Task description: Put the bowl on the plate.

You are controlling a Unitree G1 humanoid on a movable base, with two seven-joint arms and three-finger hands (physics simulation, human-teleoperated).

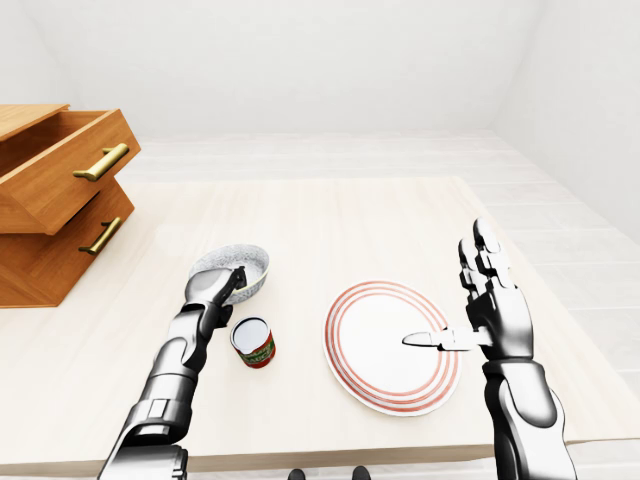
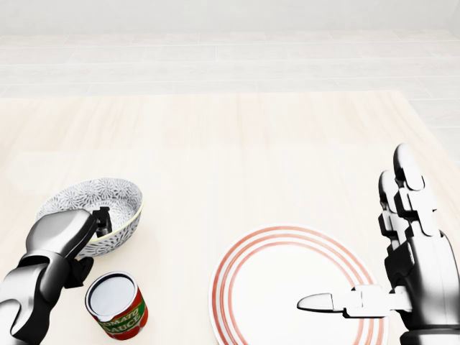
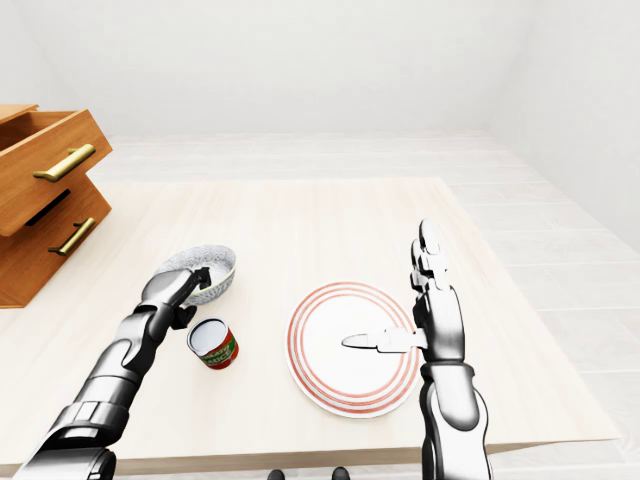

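Pinching the near rim of the grey-and-white patterned ceramic bowl, your left hand has one dark finger hooked over the lip into the hollow and the others pressed against the outer wall. It is a rim grip and not a cupped one, probably because the bowl is too wide for three fingers to span. The bowl is at the left of the head view, well apart from the white round plate with red rings, which lies at the bottom centre of the pale wooden surface. You cannot tell from these views whether the bowl's foot has left the surface.

The red-labelled tomato sauce can stands upright just below the bowl, close to your left wrist and forearm. That likely explains the grip from the near-left side, and a low sweep to the right could clip the can.

Your right hand is spread wide and holds nothing. Its fingers stand upright at the plate's right edge and its thumb points left over the plate. There it is free to steady the plate, but it also sits over the spot where the bowl should land, so draw it aside.

The brown wooden drawer unit at the far left of the left-eye view plays no part.
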